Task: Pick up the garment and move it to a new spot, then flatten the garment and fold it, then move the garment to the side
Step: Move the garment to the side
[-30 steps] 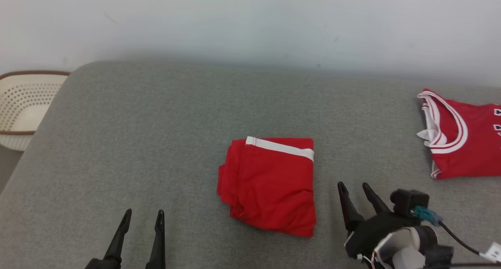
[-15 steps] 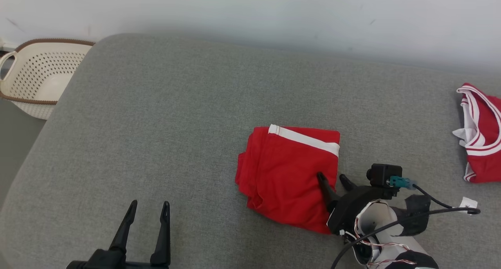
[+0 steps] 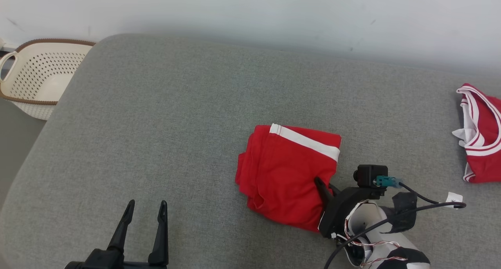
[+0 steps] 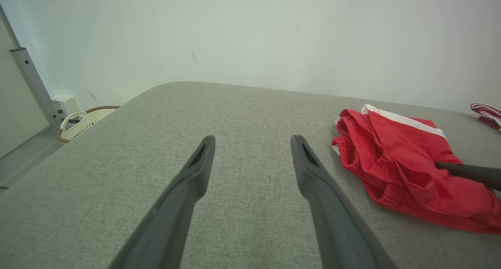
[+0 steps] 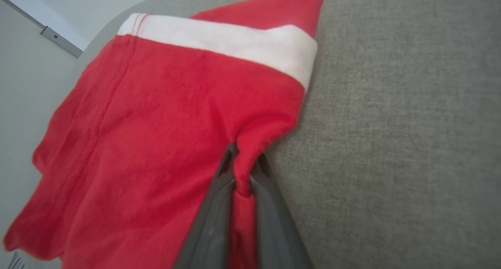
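Note:
The garment [image 3: 285, 175] is a folded red piece with a white band along its far edge, lying on the grey cushion [image 3: 176, 116]. My right gripper [image 3: 327, 184] is at its right edge, shut on a pinched-up fold of the red cloth. The right wrist view shows the fold of the garment [image 5: 156, 124] squeezed between the two dark fingers of the right gripper [image 5: 245, 155]. My left gripper [image 3: 147, 204] hovers open at the lower left, well apart from the cloth. In the left wrist view the left gripper [image 4: 253, 141] holds nothing, and the garment [image 4: 399, 159] lies to its right.
A cream perforated basket [image 3: 39, 77] sits off the cushion's far left corner. A second red garment with white trim [image 3: 481, 139] lies at the right edge. A pale wall runs behind the cushion. The cushion's rounded left edge [image 3: 23, 171] drops to the floor.
The right gripper reached over the garment's right edge and shut on it, puckering the cloth. The head camera shifted early on. The left gripper stayed open in place.

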